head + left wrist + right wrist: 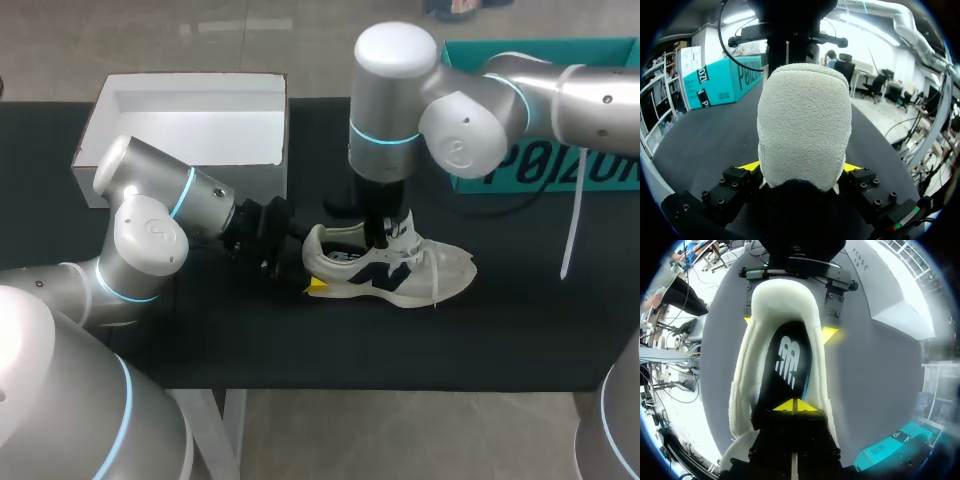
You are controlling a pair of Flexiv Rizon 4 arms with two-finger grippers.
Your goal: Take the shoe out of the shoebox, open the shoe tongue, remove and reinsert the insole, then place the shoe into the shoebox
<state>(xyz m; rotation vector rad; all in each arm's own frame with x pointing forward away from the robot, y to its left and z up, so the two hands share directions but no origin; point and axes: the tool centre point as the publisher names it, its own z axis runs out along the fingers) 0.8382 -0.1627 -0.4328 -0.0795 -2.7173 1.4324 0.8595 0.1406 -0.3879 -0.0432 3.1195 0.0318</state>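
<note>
A pale grey-white shoe [400,270] with dark side marks lies upright mid-table, toe to the right. My left gripper [305,262] stands wide with the shoe's heel [805,125] between its fingers; both yellow tips press the heel's sides, so it is shut on the shoe. From above, my right gripper [385,238] comes down into the shoe's mouth. In the right wrist view its tips [796,406] are shut together just over the black insole [790,360] inside the shoe. I cannot tell whether they pinch anything. The left gripper [788,326] shows beyond the heel there.
The white shoebox [185,78] stands open at the back left, behind my left arm. A teal box [540,170] lies at the back right under my right arm. A white strap [572,235] hangs over the table's right part.
</note>
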